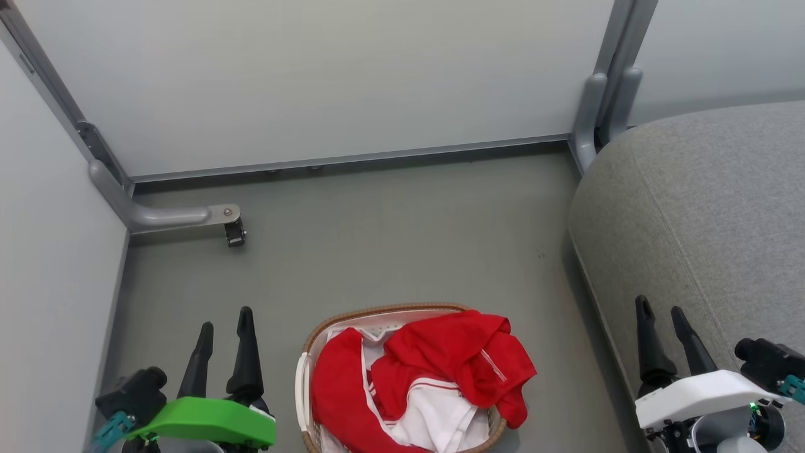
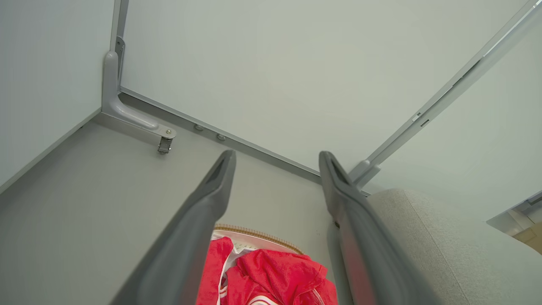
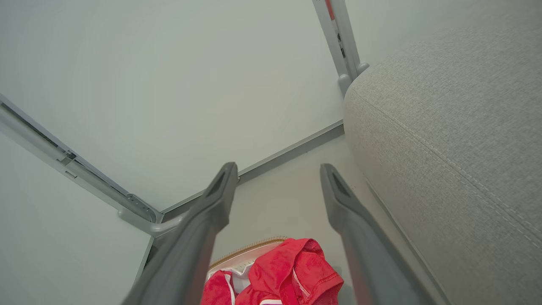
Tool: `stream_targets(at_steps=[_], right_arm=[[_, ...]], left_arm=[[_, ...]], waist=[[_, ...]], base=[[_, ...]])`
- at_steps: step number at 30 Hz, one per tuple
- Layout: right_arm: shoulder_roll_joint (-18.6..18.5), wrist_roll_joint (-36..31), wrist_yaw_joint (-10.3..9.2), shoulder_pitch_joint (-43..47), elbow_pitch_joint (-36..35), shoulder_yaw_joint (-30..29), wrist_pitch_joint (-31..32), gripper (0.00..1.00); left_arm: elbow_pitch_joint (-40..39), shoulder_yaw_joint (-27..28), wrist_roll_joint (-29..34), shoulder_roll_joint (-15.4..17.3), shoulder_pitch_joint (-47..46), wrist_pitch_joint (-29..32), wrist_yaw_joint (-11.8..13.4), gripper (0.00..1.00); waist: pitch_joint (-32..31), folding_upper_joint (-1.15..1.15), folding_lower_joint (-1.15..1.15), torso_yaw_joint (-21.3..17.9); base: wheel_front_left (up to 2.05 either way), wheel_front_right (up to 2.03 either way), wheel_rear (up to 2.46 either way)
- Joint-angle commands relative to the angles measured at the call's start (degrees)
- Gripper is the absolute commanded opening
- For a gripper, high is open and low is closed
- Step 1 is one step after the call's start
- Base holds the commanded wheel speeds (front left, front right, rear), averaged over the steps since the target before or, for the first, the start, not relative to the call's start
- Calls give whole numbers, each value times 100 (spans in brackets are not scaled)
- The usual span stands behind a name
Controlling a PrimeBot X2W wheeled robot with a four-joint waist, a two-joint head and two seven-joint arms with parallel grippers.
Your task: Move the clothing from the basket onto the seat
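Lying heaped in the basket (image 1: 377,313) at six o'clock in the head view, the clothing (image 1: 434,371) is a red bundle with white stripes, one fold spilling over the brown rim toward four o'clock, and the basket stands on the grey floor (image 1: 377,239). The seat (image 1: 704,207) takes up the three o'clock side, near the basket with a strip of floor between them. The left gripper (image 1: 226,319) at seven o'clock and the right gripper (image 1: 658,306) at five o'clock both have their fingers spread wide and empty, the left beside the basket, the right in front of the seat's edge, neither touching the clothing.
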Motion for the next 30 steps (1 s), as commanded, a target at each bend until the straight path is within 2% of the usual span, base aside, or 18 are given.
stream_targets(at_steps=[1, 30], right_arm=[[-37, -159, 3, 48, -21, 19, -73, 100], [-51, -1730, 3, 163, 109, 82, -453, 100]], left_arm=[[-41, -28, 176, 40, 42, -61, 29, 100], [222, -251, 1550, 51, 163, -440, 111, 100]], waist=[[-1, 0, 0, 2], [3, 0, 0, 42]], base=[[0, 0, 0], [0, 0, 0]])
